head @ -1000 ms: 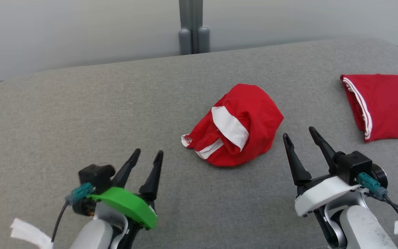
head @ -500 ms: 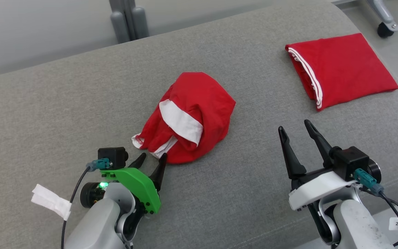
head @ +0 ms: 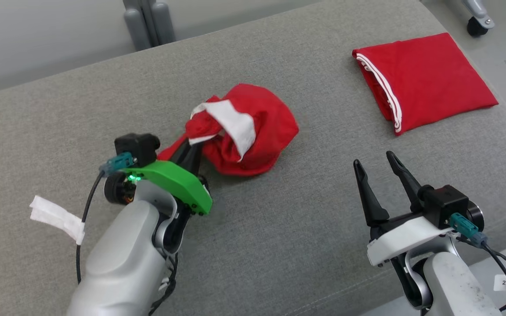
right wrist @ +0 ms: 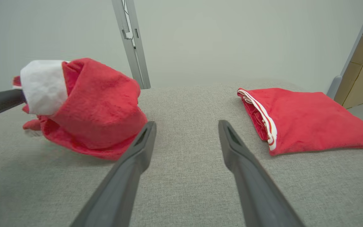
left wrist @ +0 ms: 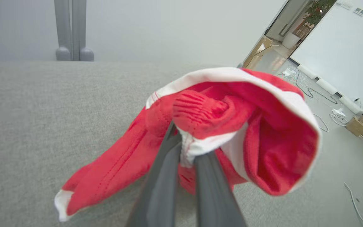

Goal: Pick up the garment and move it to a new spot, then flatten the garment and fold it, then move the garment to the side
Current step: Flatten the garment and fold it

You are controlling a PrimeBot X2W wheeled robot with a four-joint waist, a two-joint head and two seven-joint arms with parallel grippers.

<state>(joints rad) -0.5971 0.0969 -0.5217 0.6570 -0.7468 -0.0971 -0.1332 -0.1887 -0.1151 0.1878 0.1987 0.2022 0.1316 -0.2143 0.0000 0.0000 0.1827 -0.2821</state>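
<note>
While the left gripper point(head: 191, 149) has its jaws pinched on the crumpled garment point(head: 257, 131), perhaps lifted, at the middle of the cushion point(head: 37, 131), the right gripper point(head: 378, 169) hovers near the front edge; jaws wide, empty.

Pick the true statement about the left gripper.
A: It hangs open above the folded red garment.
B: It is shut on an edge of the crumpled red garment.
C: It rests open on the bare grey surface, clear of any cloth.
B: the left gripper has its two fingers pinched together on a white-trimmed edge of the crumpled garment.
</note>
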